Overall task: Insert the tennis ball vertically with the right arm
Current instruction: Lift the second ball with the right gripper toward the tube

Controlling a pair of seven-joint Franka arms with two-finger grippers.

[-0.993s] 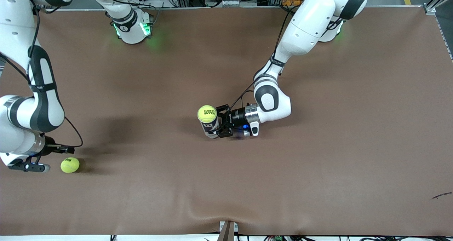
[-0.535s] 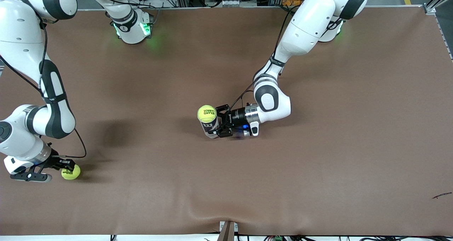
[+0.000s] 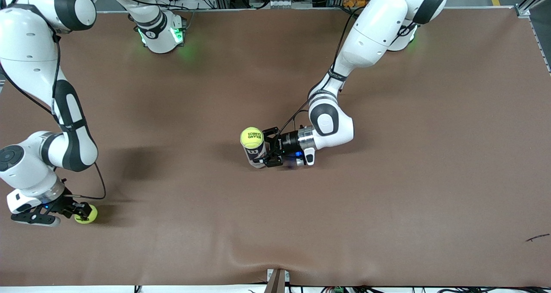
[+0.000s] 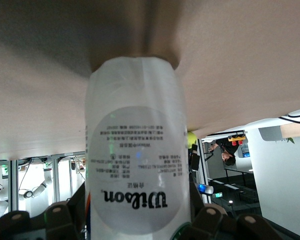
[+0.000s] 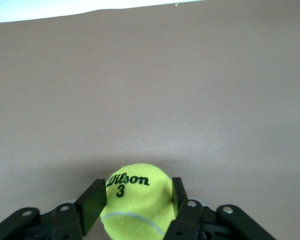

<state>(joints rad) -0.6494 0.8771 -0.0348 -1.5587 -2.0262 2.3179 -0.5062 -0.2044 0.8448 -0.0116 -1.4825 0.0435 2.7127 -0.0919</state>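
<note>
A yellow tennis ball lies on the brown table near the right arm's end, close to the front camera. My right gripper is low at it, with a black pad against each side of the ball, which reads "Wilson 3". My left gripper is shut on an upright clear Wilson can at the table's middle, and the can fills the left wrist view. A second tennis ball sits in the can's open top.
The brown mat has a raised fold near the front edge. A small dark scrap lies toward the left arm's end. The two arm bases stand along the table's back edge.
My right arm has swung down toward the front camera and brought its fingers around the loose ball. The ball shifted a little nearer the camera. The left arm and can have not moved.
</note>
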